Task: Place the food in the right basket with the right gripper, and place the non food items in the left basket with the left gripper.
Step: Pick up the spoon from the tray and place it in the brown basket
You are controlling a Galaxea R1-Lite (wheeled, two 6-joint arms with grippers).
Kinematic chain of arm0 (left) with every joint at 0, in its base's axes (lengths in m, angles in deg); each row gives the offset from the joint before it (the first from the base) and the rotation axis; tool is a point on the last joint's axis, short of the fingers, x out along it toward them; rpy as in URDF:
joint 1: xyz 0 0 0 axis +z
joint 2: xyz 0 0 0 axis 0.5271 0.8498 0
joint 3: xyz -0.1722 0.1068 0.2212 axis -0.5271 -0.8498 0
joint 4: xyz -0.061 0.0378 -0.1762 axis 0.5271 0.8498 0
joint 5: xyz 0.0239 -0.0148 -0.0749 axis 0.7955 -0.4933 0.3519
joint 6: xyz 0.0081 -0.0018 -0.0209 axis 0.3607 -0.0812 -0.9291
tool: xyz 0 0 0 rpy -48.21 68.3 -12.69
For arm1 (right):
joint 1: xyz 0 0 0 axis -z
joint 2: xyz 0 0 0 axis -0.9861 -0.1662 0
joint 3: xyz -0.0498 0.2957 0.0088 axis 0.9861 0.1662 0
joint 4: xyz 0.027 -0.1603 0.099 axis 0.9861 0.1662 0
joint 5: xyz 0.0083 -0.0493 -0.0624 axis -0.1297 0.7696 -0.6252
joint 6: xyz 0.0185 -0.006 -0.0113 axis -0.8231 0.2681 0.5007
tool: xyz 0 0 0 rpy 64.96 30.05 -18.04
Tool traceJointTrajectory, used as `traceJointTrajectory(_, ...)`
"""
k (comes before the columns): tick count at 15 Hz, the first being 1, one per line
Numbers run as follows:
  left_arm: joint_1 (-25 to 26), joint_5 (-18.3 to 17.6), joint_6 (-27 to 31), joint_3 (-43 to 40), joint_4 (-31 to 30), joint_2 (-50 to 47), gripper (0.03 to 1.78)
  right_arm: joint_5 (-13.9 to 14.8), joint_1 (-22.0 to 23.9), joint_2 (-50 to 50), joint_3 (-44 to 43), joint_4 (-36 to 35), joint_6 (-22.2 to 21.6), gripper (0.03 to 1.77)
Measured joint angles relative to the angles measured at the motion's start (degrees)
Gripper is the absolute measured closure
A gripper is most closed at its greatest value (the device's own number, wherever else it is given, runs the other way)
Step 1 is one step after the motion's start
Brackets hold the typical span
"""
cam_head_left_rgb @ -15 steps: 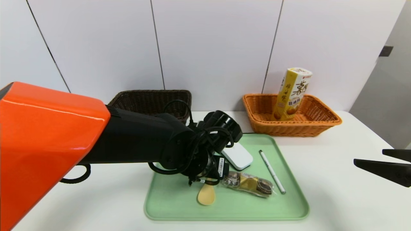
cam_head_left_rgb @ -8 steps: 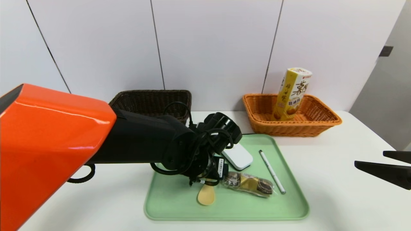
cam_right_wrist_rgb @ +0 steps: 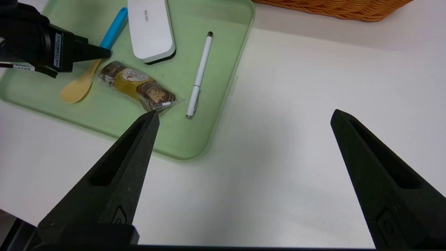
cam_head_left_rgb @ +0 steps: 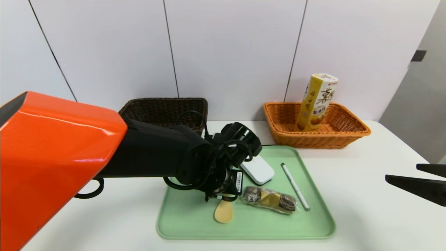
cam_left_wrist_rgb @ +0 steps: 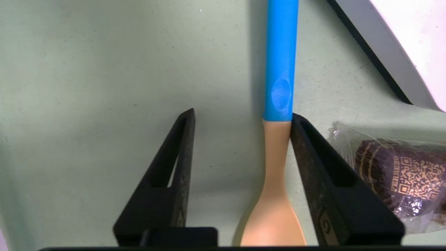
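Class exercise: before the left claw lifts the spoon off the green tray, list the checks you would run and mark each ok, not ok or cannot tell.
1. Left claw straddles the spoon at its neck: ok.
2. Both fingers touching the spoon: not ok; one touches, the other stands apart.
3. Chocolate packet outside the claw: ok.
4. Brown basket has room: cannot tell, the arm hides part.
5. Right claw parked open, off the green tray: ok.
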Motion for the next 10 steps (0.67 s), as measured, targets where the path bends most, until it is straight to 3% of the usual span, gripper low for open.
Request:
traceJointTrajectory(1, 0.00, 0.00, 0.01, 0.00, 0.00, 0.00, 1.03, -0.02, 0.00, 0.00, -0.02, 0.00, 0.00, 0.10)
traceJointTrajectory(2, 0.00, -0.04, 0.00, 0.00, 0.00, -0.02, 1.53, -0.02, 0.00, 0.00, -0.07, 0.00, -0.01, 0.10)
traceJointTrajectory(3, 0.00, 0.00, -0.02, 0.00, -0.01, -0.02, 1.68, -0.02, 0.00, 0.00, -0.07, 0.02, -0.01, 0.10)
traceJointTrajectory(10, 1.97, 0.35, 0.69, 0.23, 2.06, -3.78, 1.68, 0.00, 0.04, -0.01, -0.07, -0.41, -0.30, 0.10)
